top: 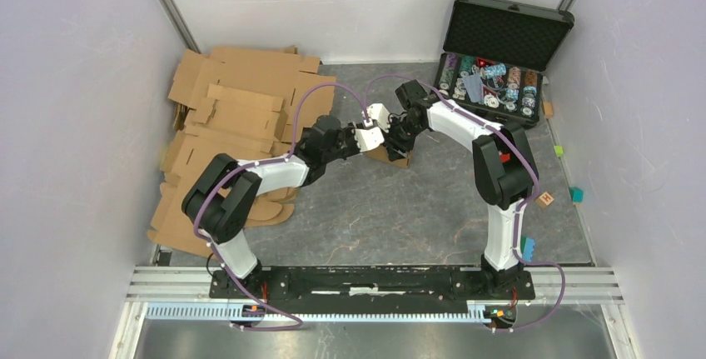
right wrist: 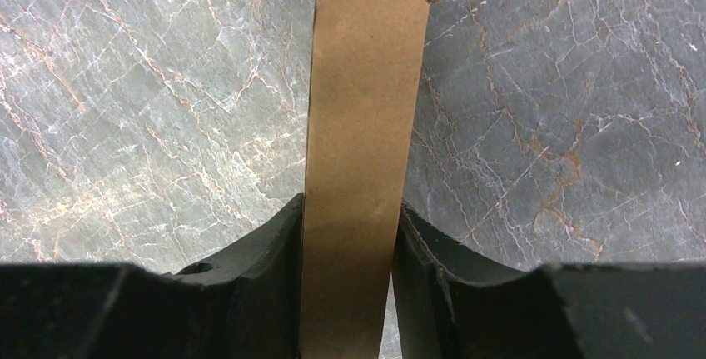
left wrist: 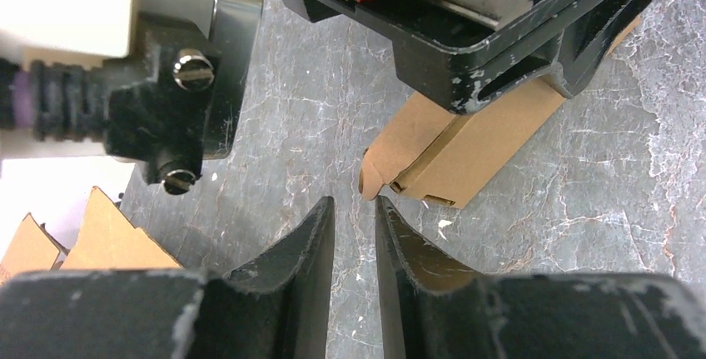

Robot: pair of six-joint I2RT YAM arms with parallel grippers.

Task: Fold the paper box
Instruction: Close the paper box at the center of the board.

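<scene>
**Asker:** Where is the paper box (top: 391,157), and what holds it?

**Describer:** It sits on the grey marbled table (top: 350,209) near the middle, between the two arms. The right gripper (right wrist: 348,226) comes down on it from above, its black fingers (right wrist: 266,246) clamped on the two long sides. In the right wrist view the box (right wrist: 362,126) runs as a narrow brown strip between them.

**Asker:** And the other arm?

**Describer:** The left gripper (left wrist: 354,209) points at the near end of the box (left wrist: 466,151), just beside it but not touching. Its fingers stand a narrow gap apart, with nothing between them.

**Asker:** How far along is the folding?

**Describer:** The body looks formed into a closed sleeve. At the near end a rounded flap (left wrist: 372,177) sticks out untucked, so that end seems left to do. The far end is hidden. A pile of flat cardboard sheets (top: 233,117) lies far left, and an open black case of poker chips (top: 499,59) far right.
</scene>
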